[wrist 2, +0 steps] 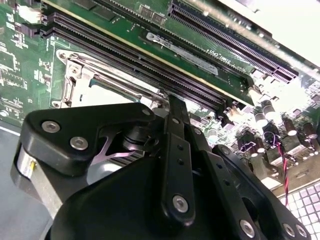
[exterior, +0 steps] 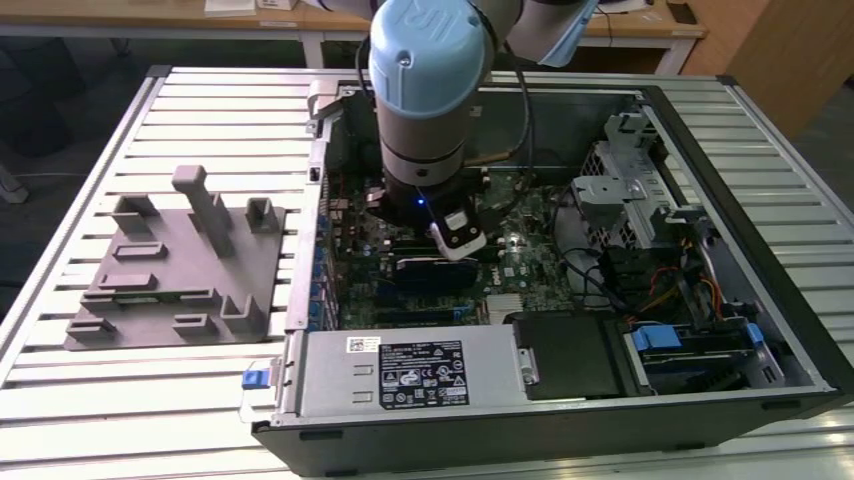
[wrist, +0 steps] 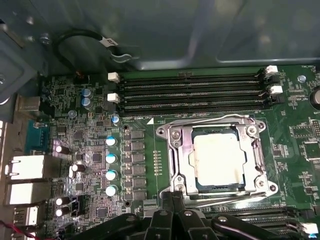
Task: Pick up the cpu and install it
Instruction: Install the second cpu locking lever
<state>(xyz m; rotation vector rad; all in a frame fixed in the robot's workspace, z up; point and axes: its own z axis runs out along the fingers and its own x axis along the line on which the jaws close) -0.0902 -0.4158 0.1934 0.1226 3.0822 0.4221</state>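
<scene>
First wrist view: one cpu (wrist: 216,161) in socket (wrist: 172,159).

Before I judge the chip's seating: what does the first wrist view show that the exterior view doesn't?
First wrist view: the cpu lying flat inside the socket frame, with memory slots beside it. Exterior view: the grey fixture beside the computer case, and the arm reaching down into it. Both share the green board.

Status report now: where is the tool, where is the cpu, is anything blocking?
Tool just over the socket edge. Cpu lying inside the socket frame. Nothing on top of it.
</scene>
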